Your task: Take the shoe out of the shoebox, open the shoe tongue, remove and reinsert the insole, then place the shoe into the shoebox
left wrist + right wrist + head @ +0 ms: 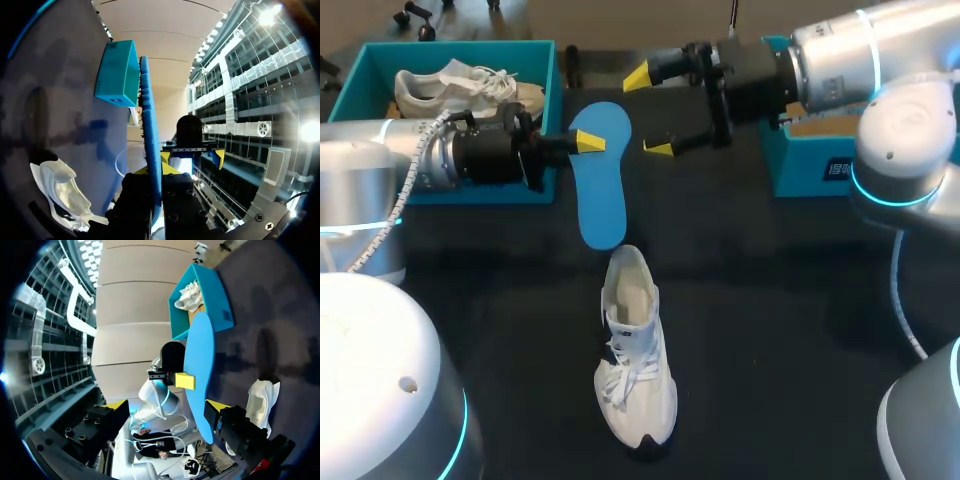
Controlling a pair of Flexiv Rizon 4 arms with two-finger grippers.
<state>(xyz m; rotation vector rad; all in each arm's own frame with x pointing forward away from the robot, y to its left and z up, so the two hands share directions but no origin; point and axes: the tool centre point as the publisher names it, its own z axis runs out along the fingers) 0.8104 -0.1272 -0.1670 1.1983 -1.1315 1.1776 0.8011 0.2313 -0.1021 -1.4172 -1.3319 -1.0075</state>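
**Left arm holds the insole beyond the shoe; right gripper gapes beside it**

The left arm comes in level from the left, beyond the shoe (636, 350), with its wrist pointing across the table (770, 300). The right arm reaches in from the far right, also level, and faces the left one beyond the shoe.

The shoe lies on the table nearest the camera, toe toward the camera and heel opening away. The insole (601, 180) is just beyond the heel, lengthwise in line with the shoe, its near end close to the opening. Farther off, left of the shoe, the left box (450, 45) holds a second shoe (460, 88). The right box (810, 160) stands far right of the shoe, partly behind the right arm.

The left gripper (588, 142) is clamped on the far half of the insole. In its wrist view the insole runs edge-on between the fingers (135, 200). The right gripper (650, 113) stands wide open just right of the insole's far end. In the head view its tips are apart from the insole.
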